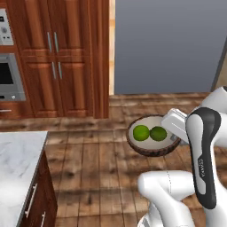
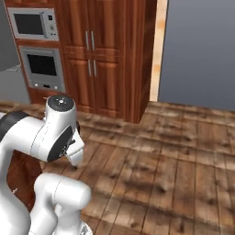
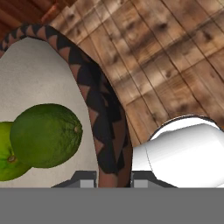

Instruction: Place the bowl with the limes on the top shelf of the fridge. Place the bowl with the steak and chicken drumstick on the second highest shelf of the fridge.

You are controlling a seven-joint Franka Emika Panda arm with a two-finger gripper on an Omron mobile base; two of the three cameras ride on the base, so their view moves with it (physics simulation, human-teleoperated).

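The bowl with the limes (image 1: 150,146) hangs in the air above the wooden floor, dark brown outside and pale inside, with two green limes (image 1: 141,132) lying side by side in it. My gripper (image 1: 174,140) is shut on the bowl's right rim. In the hand view the patterned dark rim (image 3: 103,113) runs down between my fingertips (image 3: 85,177), and my gripper (image 3: 114,177) pinches it, with a lime (image 3: 46,134) close to its left. The fridge is partly in view at the left edge of the right base view; its shelves and the bowl with the steak and chicken drumstick are out of view.
Tall brown wooden cabinets (image 1: 57,57) stand ahead on the left, with a built-in oven (image 2: 42,68) and a microwave (image 2: 31,24) beside them. A marble-topped counter (image 1: 15,164) is at the lower left. A plain grey wall (image 1: 168,44) lies ahead, with plank floor before it.
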